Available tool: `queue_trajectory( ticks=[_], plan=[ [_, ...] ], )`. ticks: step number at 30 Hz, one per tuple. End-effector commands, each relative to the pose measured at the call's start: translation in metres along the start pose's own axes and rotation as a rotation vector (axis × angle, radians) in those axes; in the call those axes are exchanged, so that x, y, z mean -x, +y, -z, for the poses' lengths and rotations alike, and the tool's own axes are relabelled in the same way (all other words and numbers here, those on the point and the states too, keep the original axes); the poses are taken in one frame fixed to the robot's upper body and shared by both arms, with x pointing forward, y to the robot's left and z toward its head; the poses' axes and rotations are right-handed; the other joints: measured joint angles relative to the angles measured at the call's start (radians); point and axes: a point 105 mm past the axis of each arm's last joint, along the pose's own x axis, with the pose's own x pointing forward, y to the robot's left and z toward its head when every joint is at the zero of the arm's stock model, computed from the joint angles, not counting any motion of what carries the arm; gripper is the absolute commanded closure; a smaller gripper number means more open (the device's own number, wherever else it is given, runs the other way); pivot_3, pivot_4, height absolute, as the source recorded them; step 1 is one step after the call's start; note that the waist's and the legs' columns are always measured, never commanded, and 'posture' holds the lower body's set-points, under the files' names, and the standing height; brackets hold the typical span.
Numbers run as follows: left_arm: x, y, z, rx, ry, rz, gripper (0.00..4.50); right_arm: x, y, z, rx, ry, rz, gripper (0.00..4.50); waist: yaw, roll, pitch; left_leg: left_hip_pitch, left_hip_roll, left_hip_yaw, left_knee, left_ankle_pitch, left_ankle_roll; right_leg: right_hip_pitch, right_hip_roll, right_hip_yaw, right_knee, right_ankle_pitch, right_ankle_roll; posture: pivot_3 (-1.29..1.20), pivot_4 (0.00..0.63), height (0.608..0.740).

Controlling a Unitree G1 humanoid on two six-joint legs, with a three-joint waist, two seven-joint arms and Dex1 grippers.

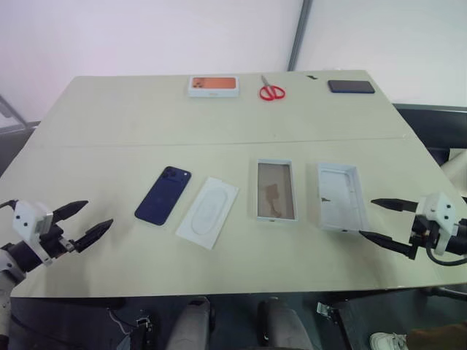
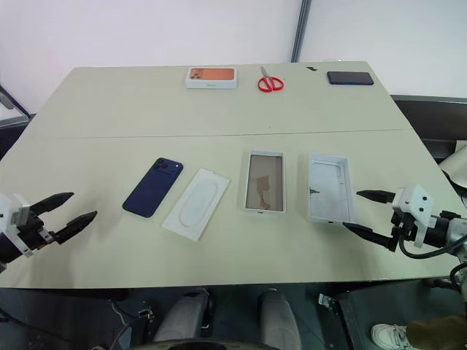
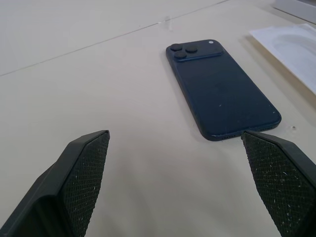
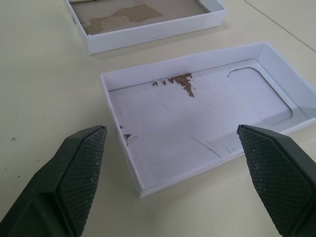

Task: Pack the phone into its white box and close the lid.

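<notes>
Phone point(image 1: 163, 195), white box point(image 1: 276, 190) and lid point(image 1: 338, 196) lie apart (mid-table).

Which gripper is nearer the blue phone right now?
Left. The left gripper sits open just off the phone, toward the table's near left edge. The right gripper is open across the table, by the lid.

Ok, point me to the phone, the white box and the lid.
phone point(image 1: 162, 196), left eye view, middle of its dark blue back.
white box point(image 1: 276, 191), left eye view, its brownish floor.
lid point(image 1: 339, 197), left eye view, its white inside.
</notes>
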Motion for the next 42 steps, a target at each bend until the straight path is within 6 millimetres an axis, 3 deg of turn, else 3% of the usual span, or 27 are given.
queue_trajectory(
  ticks=[1,9,13,16,22,27,37,42],
  plan=[
    [-0.005,-0.001,-0.015,-0.026,-0.032,0.017,0.00,-0.004,-0.004,-0.014,0.043,-0.038,0.009,0.07,0.000,0.000,0.000,0.000,0.000,0.000,0.000,0.000,0.000,0.000,0.000,0.000,0.000,0.000,0.000,0.00,0.150,0.740],
    [-0.007,0.001,-0.019,-0.001,-0.020,0.013,0.00,-0.009,-0.005,-0.018,0.057,-0.046,0.012,0.07,0.000,0.000,0.000,0.000,0.000,0.000,0.000,0.000,0.000,0.000,0.000,0.000,0.000,0.000,0.000,0.00,0.150,0.740],
    [-0.016,-0.004,-0.019,0.041,0.028,0.042,0.00,-0.021,-0.007,-0.036,0.093,-0.092,0.005,0.07,-0.002,0.000,0.000,0.000,0.000,0.000,0.000,0.000,0.000,0.000,0.000,0.000,0.000,0.000,0.000,0.00,0.150,0.740],
    [-0.031,-0.019,-0.022,0.127,0.068,0.122,0.00,-0.040,-0.005,-0.057,0.142,-0.134,-0.025,0.07,-0.002,0.000,0.000,0.000,0.000,0.000,0.000,0.000,0.000,0.000,0.001,0.000,0.000,0.000,0.000,0.00,0.150,0.740],
    [-0.071,-0.041,-0.054,0.272,-0.028,0.230,0.00,-0.076,0.008,-0.085,0.227,-0.201,-0.098,0.07,0.001,0.000,0.000,-0.001,0.000,-0.001,0.001,0.000,0.000,0.000,0.001,-0.001,0.001,0.002,0.004,0.00,0.150,0.740],
    [-0.095,-0.060,-0.063,0.422,0.019,0.349,0.00,-0.092,0.024,-0.105,0.321,-0.235,-0.188,0.07,-0.002,0.000,0.000,-0.001,-0.001,-0.001,0.002,0.000,0.000,0.000,0.001,-0.001,0.002,0.003,0.005,0.00,0.150,0.740],
    [-0.108,-0.089,-0.049,0.623,0.176,0.512,0.00,-0.107,0.041,-0.117,0.383,-0.266,-0.261,0.07,-0.004,0.000,0.001,0.000,-0.001,-0.001,0.002,0.000,0.000,-0.001,0.002,-0.001,0.003,0.003,0.005,0.00,0.150,0.740],
    [-0.113,-0.094,-0.039,0.561,0.233,0.505,0.00,-0.113,0.041,-0.115,0.382,-0.271,-0.256,0.07,-0.003,0.000,0.001,0.000,-0.001,-0.001,0.001,0.000,0.000,-0.001,0.002,-0.001,0.003,0.003,0.005,0.00,0.150,0.740]
  ],
)
